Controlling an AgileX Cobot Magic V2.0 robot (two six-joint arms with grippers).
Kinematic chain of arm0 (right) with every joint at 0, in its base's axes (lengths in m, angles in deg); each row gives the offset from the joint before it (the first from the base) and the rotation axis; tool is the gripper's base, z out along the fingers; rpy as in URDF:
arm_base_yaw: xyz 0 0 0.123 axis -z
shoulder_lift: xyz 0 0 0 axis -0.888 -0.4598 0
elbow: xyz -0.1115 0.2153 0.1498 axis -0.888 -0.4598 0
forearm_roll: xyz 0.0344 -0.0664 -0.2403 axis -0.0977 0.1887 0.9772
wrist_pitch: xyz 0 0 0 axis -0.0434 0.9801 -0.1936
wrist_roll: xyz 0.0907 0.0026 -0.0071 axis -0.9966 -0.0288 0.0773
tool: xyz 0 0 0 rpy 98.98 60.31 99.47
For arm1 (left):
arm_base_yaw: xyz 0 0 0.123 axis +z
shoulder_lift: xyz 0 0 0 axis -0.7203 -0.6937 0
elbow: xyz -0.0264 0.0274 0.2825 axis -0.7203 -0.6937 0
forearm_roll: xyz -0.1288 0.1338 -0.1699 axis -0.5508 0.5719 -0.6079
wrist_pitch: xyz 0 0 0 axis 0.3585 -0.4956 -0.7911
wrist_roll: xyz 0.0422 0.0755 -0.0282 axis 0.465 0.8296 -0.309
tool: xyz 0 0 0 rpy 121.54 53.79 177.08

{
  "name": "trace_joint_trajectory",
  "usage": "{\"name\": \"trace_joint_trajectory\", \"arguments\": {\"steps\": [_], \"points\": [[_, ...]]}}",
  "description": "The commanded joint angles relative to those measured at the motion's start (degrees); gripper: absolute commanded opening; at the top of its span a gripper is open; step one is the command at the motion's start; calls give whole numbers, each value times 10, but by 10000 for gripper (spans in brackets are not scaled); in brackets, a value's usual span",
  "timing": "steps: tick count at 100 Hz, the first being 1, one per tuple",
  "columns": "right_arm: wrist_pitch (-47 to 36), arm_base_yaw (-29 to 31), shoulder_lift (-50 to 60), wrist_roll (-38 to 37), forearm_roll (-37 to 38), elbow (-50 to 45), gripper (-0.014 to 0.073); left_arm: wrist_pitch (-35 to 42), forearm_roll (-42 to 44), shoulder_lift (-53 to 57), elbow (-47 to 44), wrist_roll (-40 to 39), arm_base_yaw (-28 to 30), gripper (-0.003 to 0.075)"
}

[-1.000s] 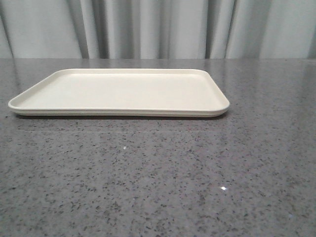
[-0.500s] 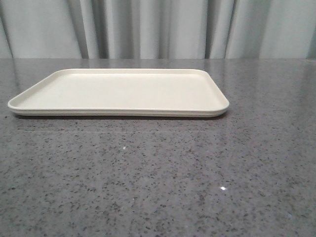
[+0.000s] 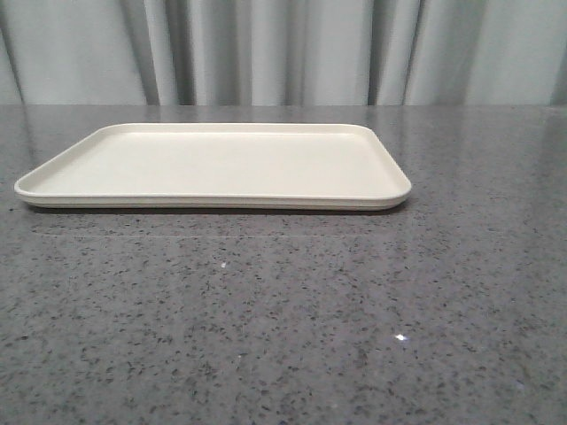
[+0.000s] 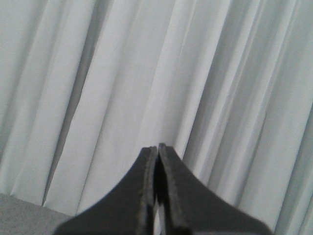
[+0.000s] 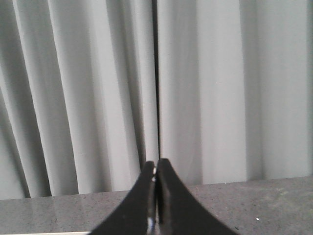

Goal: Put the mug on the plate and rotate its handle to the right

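The plate [image 3: 213, 168], a flat cream-white rectangular tray with a low rim, lies on the grey speckled table, left of centre and towards the back in the front view. It has nothing on it. The mug and its handle are out of view in every frame. Neither gripper shows in the front view. My left gripper [image 4: 157, 147] is shut with nothing between its black fingers and faces the curtain. My right gripper [image 5: 156, 162] is shut and empty, facing the curtain over the far table edge. A sliver of the plate's rim [image 5: 44, 233] shows in the right wrist view.
A grey-white pleated curtain [image 3: 283, 53] hangs behind the table's far edge. The grey speckled tabletop [image 3: 292, 319] stretches in front of and to the right of the plate.
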Motion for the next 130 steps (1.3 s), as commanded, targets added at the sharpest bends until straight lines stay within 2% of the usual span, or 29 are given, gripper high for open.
{"name": "trace_joint_trajectory", "arguments": {"steps": [1, 28, 45, 57, 68, 83, 97, 113, 130], "points": [[3, 3, -25, 4, 3, 40, 31, 9, -4, -39, 42, -4, -4, -20], [13, 3, -37, 4, 3, 71, 267, -23, -1, -123, 116, 2, -4, -19], [14, 3, -37, 4, 3, 72, 349, -70, 9, -172, 163, 15, -4, -17], [13, 3, -37, 4, 3, 72, 354, -113, 13, -202, 196, 31, -4, 28], [13, 3, -37, 4, 3, 72, 354, -153, 15, -226, 228, 52, -4, 130], [9, 3, -37, 4, 3, 72, 353, -169, 19, -254, 259, 63, -4, 276], [4, 3, -37, 4, 3, 72, 353, -198, 19, -276, 282, 63, -5, 379], [-2, 3, -37, 4, 3, 72, 353, -252, 19, -298, 305, 65, -5, 412], [-39, 3, -37, 4, 1, 72, 353, -254, 19, -299, 306, 65, -5, 410]]}}
